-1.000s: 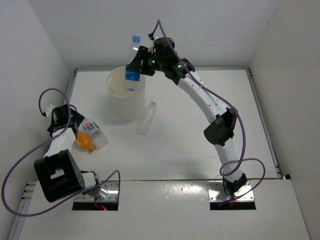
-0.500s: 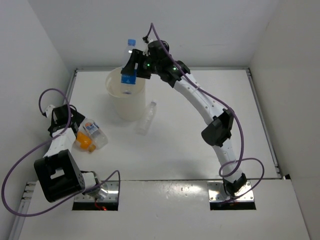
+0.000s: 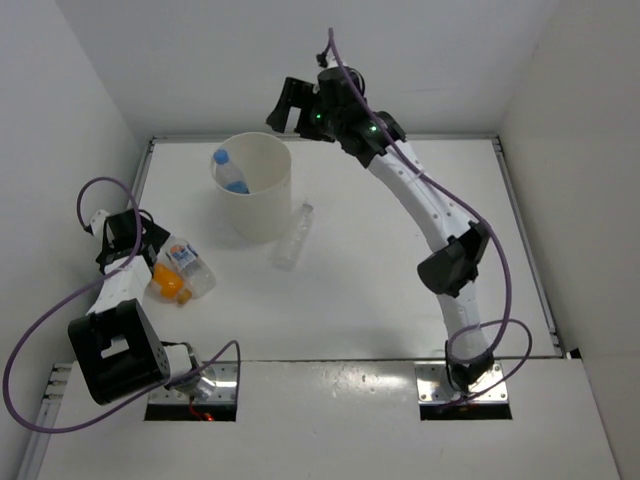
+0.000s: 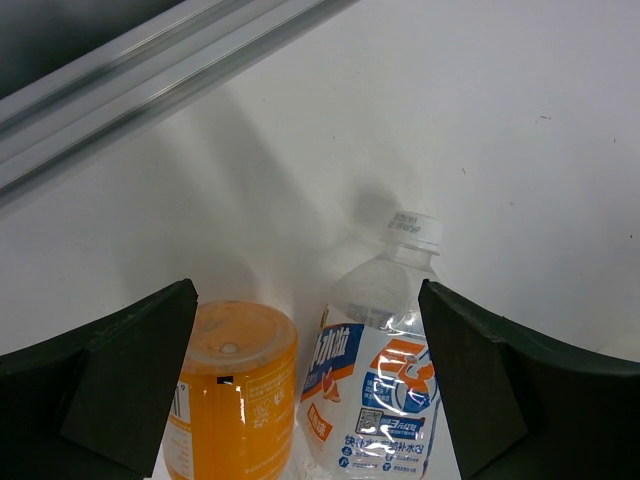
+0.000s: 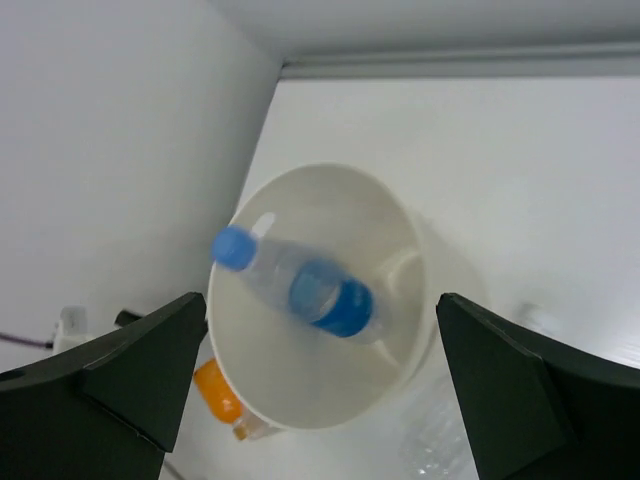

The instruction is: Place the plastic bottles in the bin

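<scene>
The white bin (image 3: 263,215) stands at the back left of the table. A blue-capped, blue-labelled bottle (image 3: 230,172) lies tilted inside it, also shown from above in the right wrist view as the blue-labelled bottle (image 5: 318,292) within the bin (image 5: 300,395). My right gripper (image 3: 289,110) hangs open and empty above the bin's far right rim. A plain clear bottle (image 3: 293,238) lies right of the bin. My left gripper (image 4: 315,390) is open, with the orange bottle (image 4: 232,390) and the white-blue-red labelled bottle (image 4: 385,380) lying side by side on the table beyond its fingers, untouched.
White walls close the table on the left, back and right. A metal rail (image 4: 170,70) runs along the left wall just beyond the two bottles. The orange bottle (image 3: 167,283) and the labelled bottle (image 3: 190,264) lie near that wall.
My right gripper opened and the blue-labelled bottle dropped from it into the bin. The right wrist then drew back to the right. The left arm has not moved.
</scene>
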You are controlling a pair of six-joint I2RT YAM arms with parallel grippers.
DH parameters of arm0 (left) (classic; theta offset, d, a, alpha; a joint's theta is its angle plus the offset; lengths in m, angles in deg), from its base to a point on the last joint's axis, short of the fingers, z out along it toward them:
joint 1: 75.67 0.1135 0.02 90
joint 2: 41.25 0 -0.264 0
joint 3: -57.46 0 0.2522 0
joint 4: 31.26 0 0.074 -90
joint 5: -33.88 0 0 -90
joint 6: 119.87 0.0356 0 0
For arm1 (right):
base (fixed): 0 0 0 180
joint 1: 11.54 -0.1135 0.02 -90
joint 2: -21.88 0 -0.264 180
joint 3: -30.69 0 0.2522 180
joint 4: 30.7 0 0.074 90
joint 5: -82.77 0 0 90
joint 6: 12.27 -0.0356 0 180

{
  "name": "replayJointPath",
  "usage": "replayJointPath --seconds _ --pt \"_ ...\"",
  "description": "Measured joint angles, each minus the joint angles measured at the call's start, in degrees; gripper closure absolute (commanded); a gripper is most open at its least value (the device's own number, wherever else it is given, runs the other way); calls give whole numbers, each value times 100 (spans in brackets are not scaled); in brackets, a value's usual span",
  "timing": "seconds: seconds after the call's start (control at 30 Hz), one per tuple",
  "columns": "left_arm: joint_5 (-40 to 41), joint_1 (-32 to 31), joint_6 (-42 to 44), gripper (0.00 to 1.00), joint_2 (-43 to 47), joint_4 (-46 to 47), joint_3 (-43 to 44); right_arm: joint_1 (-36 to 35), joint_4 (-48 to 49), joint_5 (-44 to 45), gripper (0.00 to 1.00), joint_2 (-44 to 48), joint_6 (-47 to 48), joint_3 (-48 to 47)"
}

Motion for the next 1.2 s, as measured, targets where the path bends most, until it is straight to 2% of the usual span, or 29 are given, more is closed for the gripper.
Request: replayJointPath --seconds 0.17,0.23,0.3,0.37,0.4,0.47,0.6,0.77,0.87,1.0,1.2 --pt "0 0 0 0 0 0 0 111 37 1010 0 1287 431 925" --pt "7 0 0 0 0 0 0 144 487 1139 0 2098 575 1880" --pt "28 0 0 0 0 0 0 177 1084 1126 7 3058 647 3187" --pt "61 0 0 0 0 0 0 216 1360 1235 4 3805 546 4172" --pt "72 0 0 0 4 0 0 227 1386 1307 1 4028 402 4470" --pt "90 0 4 0 24 0 -13 317 1512 1388 1 4247 15 4946" --pt "103 0 35 0 59 -15 -26 619 1683 597 1 3895 -741 5895" --pt "105 0 15 0 68 -129 -26 678 1576 -485 1 2437 -1353 6282" --pt "87 0 -35 0 101 -238 -26 678 1604 -944 1 2140 -1764 6542" --pt "52 -7 -188 0 177 -413 -31 704 2079 -1561 1 1849 -2328 6603" --pt "42 -7 -343 0 444 -691 -186 680 2640 -2273 1 927 -2881 6400"
